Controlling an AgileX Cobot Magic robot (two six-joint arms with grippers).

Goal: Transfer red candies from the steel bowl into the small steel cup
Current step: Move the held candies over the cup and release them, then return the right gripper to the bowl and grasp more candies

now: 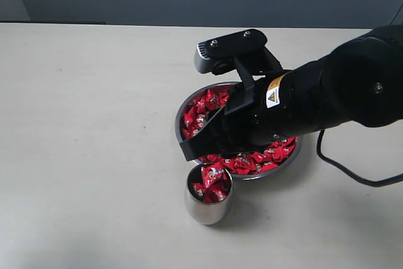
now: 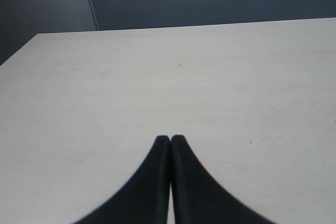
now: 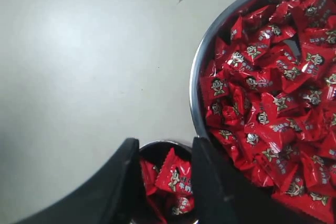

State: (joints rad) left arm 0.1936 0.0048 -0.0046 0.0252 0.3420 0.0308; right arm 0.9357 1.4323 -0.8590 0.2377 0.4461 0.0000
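The steel bowl (image 1: pixel 178 121) sits mid-table, full of red candies (image 1: pixel 204 105). Just in front of it stands the small steel cup (image 1: pixel 206 209) with several red candies inside; one candy (image 1: pixel 213 176) sticks up above the rim. My right gripper (image 1: pixel 195 149) hangs over the bowl's near edge, just above the cup. In the right wrist view it (image 3: pixel 165 142) is open, its fingers either side of the cup (image 3: pixel 163 144), and a candy (image 3: pixel 176 174) lies in the cup between them, beside the bowl (image 3: pixel 195 93). My left gripper (image 2: pixel 170 139) is shut over bare table.
The right arm's black body (image 1: pixel 340 86) covers the bowl's far right part, and a black cable (image 1: pixel 343 168) trails on the table at the right. A pale tabletop (image 1: pixel 88 124) stretches left of the bowl and cup, with a dark wall behind.
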